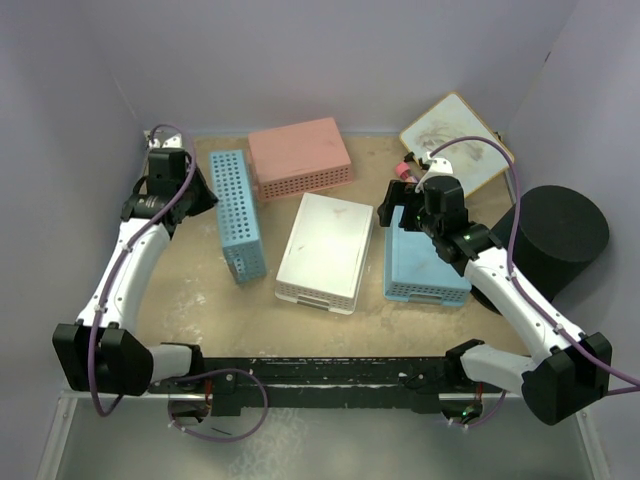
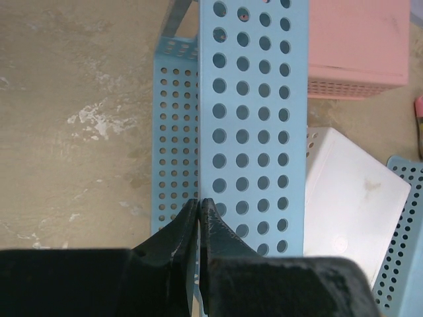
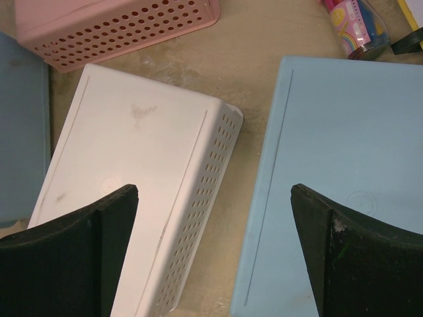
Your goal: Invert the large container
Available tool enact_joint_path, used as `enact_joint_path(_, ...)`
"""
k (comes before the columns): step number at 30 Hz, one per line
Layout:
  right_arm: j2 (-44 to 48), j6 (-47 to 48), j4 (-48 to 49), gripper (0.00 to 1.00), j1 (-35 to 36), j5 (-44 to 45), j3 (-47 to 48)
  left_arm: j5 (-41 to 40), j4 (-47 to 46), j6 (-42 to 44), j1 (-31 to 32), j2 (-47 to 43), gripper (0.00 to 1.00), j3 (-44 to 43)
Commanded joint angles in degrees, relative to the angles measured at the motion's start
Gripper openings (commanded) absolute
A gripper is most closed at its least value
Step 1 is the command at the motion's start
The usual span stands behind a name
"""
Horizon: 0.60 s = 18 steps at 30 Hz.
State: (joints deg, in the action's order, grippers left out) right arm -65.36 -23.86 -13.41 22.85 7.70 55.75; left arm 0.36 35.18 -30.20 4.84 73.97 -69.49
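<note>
Tan tabletop (image 1: 190, 290), scuffed, with pale chalky smears most plain in the left wrist view. Pale lilac walls (image 1: 300, 60) close it in on the left, far and right sides. A black rail (image 1: 320, 375) along the near edge carries both arm bases.

Bin (image 1: 560, 235): matte black, round, at the right side by the wall, just beyond the right forearm. Seen only from the top camera. Its near-left flank is hidden behind that arm. Cannot tell whether the flat face turned upward is a base or an opening.

Left claw (image 2: 199, 203): clenched, tips pressed together, nothing seen between them. It sits at far left, over the edge of the upright blue basket (image 1: 237, 215), which stands on one long side. Whether the tips touch it cannot be told.

Right claw (image 3: 215, 195): released, fingers wide apart. It hovers above the gap between the white basket (image 3: 132, 185) and the flat blue basket (image 3: 344, 165), both bottom-up.

Pink basket (image 1: 300, 155): far centre, bottom-up, cut off by the frame in both wrist views.

White board (image 1: 455, 140) with faint scribble in the far right corner, partly behind the right arm's cable. A small pink-and-rainbow packet (image 3: 357, 26) lies near the flat blue basket's far edge, cut by the frame and too small to identify.
</note>
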Motion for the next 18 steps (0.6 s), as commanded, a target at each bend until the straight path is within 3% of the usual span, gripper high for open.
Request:
enact_joint_path(1, 0.41, -0.37, 1.46, 1.00, 0.00, -0.76, 0.51, 0.14, 1.79, 1.75, -4.27, -3.94, 0.00, 3.74)
enact_joint_path(5, 0.63, -0.44, 1.55, 1.00, 0.00, -0.77, 0.25, 2.05, 2.05, 1.89, -8.63, -5.59, 0.00, 6.63)
enact_joint_path(18, -0.44, -0.20, 1.93, 1.00, 0.00, -1.21, 0.85, -18.84, 9.49, 2.34, -9.15, -8.43, 0.00, 5.24)
